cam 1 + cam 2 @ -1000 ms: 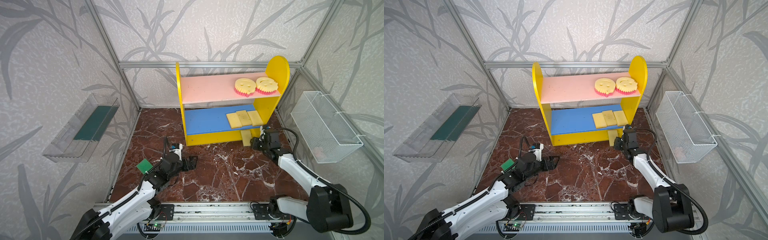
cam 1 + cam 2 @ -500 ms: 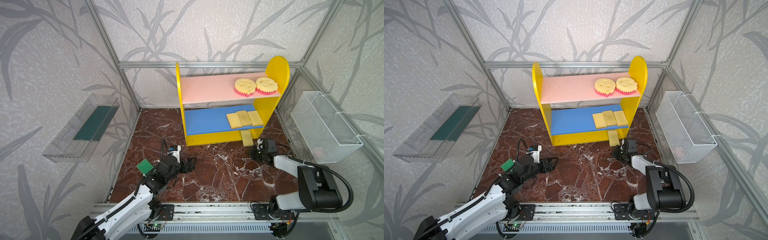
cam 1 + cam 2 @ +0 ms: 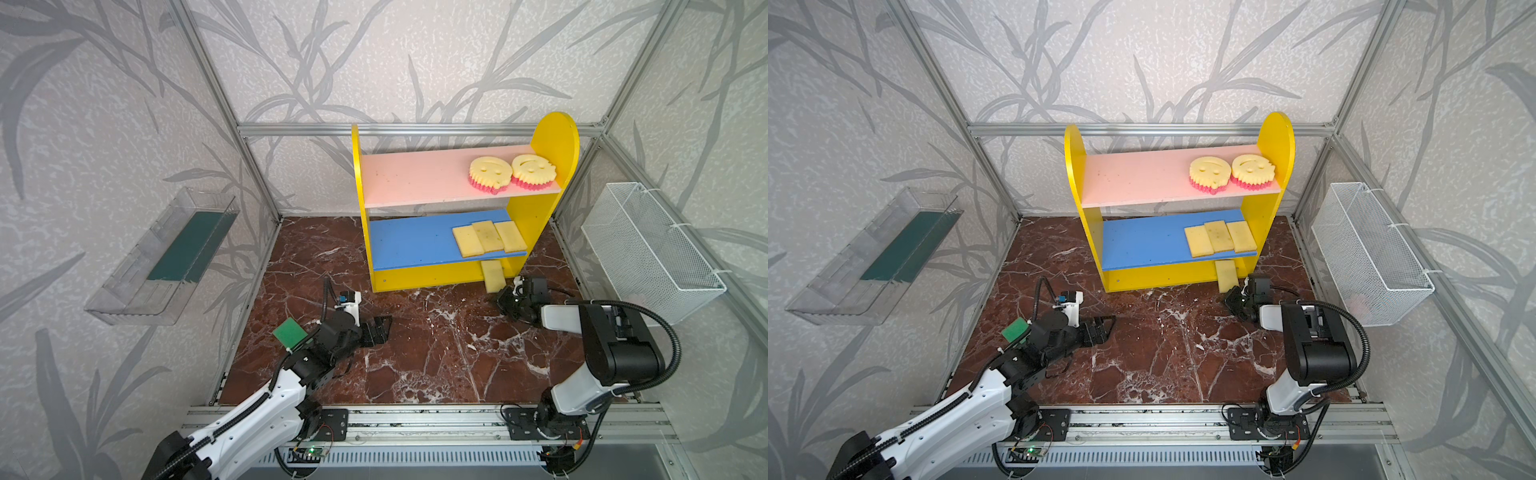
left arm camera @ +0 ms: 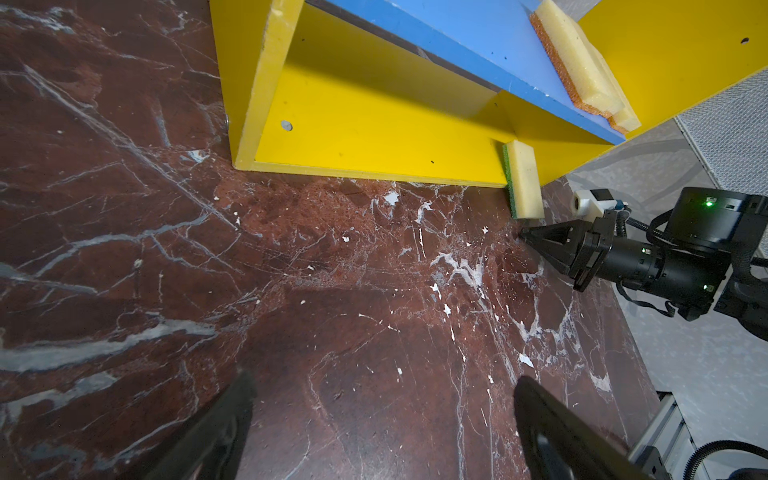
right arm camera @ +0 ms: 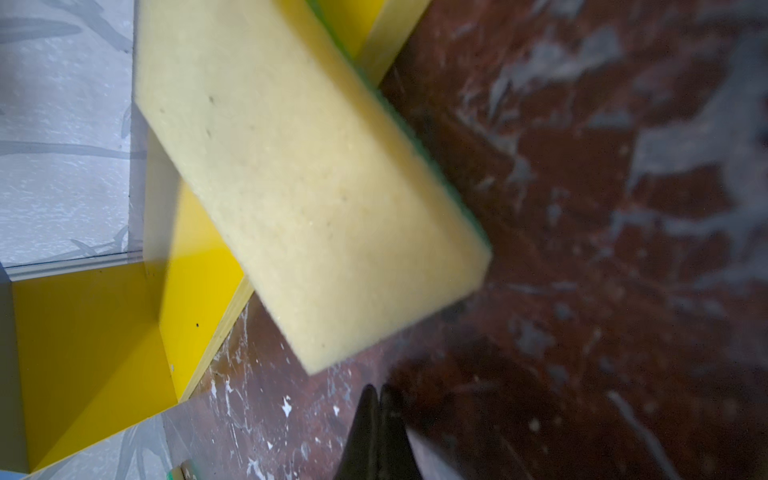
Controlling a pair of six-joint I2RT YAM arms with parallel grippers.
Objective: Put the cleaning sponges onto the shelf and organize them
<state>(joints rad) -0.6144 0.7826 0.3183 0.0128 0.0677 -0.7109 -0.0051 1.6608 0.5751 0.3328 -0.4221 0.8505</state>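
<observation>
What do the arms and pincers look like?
Same build: left arm and right arm have white shells, black joints and black corrugated cables. The left pincer and right pincer are black with tapered triangular fingers. White wrist camera; green LEDs on the right.

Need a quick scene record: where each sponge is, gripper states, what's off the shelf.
pink board: two smiley sponges, side by side at the round-topped end
blue board: three pale yellow sponges, overlapping in a row
off shelf: green-backed sponge leaning on its base; green sponge at the floor's left edge
left gripper: open, empty
right gripper: shut, empty, just short of the leaning sponge
</observation>
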